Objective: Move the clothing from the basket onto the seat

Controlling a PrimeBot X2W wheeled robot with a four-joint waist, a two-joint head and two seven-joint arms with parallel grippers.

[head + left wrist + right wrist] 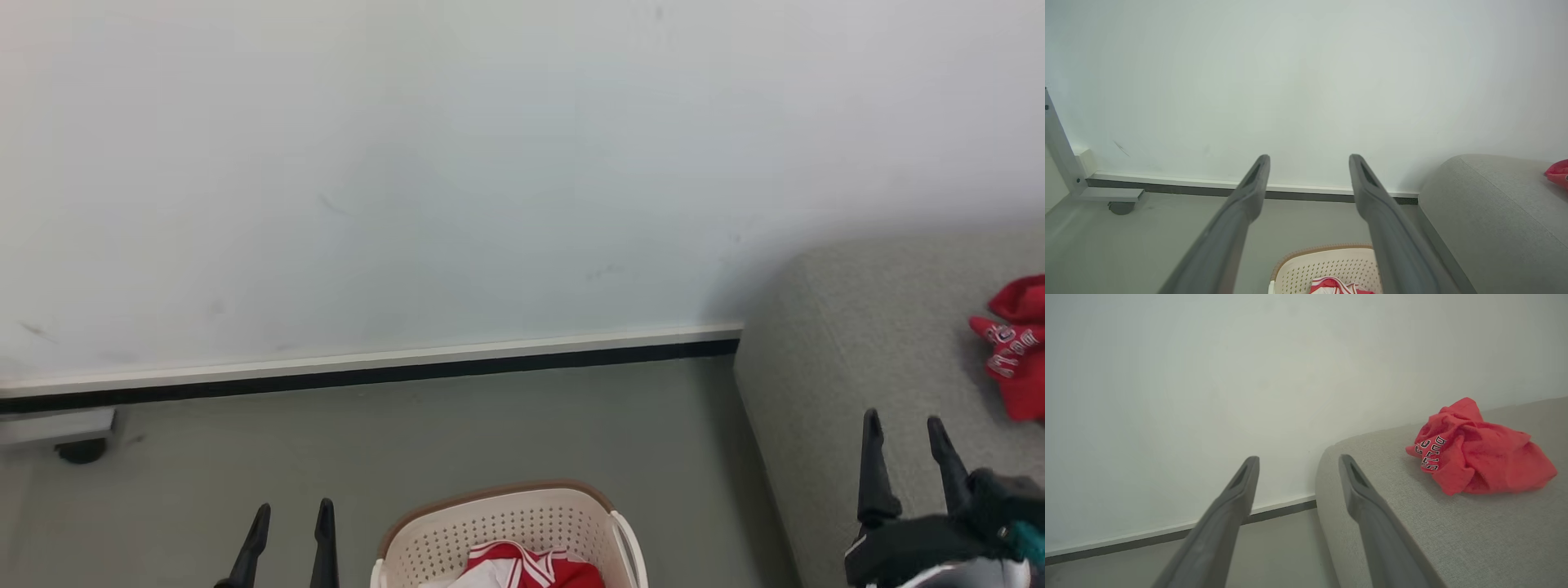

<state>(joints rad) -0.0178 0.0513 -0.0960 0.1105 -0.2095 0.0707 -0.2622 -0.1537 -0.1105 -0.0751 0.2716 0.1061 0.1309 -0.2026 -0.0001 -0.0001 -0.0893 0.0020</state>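
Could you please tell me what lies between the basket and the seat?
Bare grey-green floor separates the basket from the seat, seen in the head view.

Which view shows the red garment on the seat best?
Right wrist view: the whole crumpled garment with its lettering lies on the seat. Head view cuts it at the right edge; left wrist view catches a sliver.

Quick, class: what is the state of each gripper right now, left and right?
Left gripper: open, holding nothing.
Right gripper: open, holding nothing.
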